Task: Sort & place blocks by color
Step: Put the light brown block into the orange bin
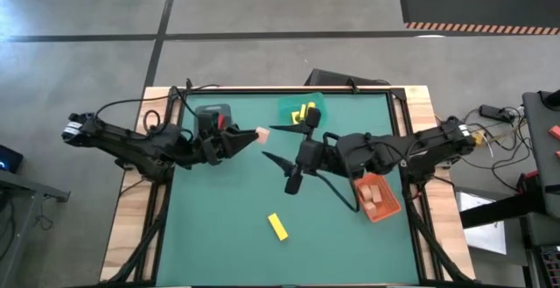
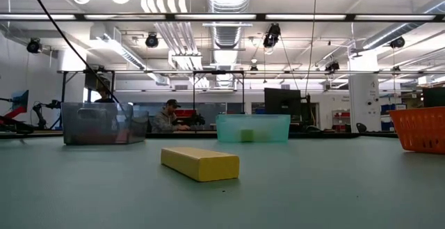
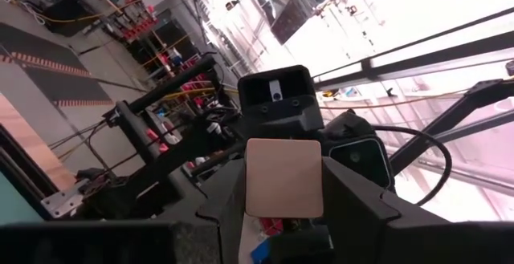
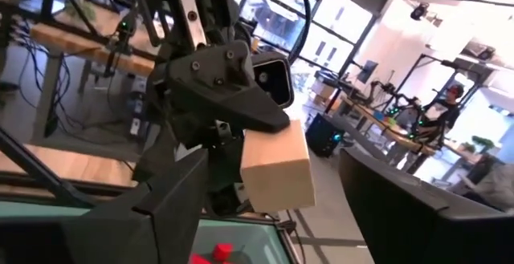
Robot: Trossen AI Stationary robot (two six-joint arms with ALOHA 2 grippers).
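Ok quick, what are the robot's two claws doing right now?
Left gripper: closed on the tan block, held up over the table.
Right gripper: open, fingers spread either side of that same block, not gripping it.

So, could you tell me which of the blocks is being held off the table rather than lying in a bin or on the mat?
The tan wooden block, clamped in the left gripper mid-air.

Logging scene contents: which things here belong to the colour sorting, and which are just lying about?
Job:
tan block in left pincer
yellow block on table
yellow blocks in teal bin
tan blocks in orange bin
grey bin

Lying about:
cables beside table
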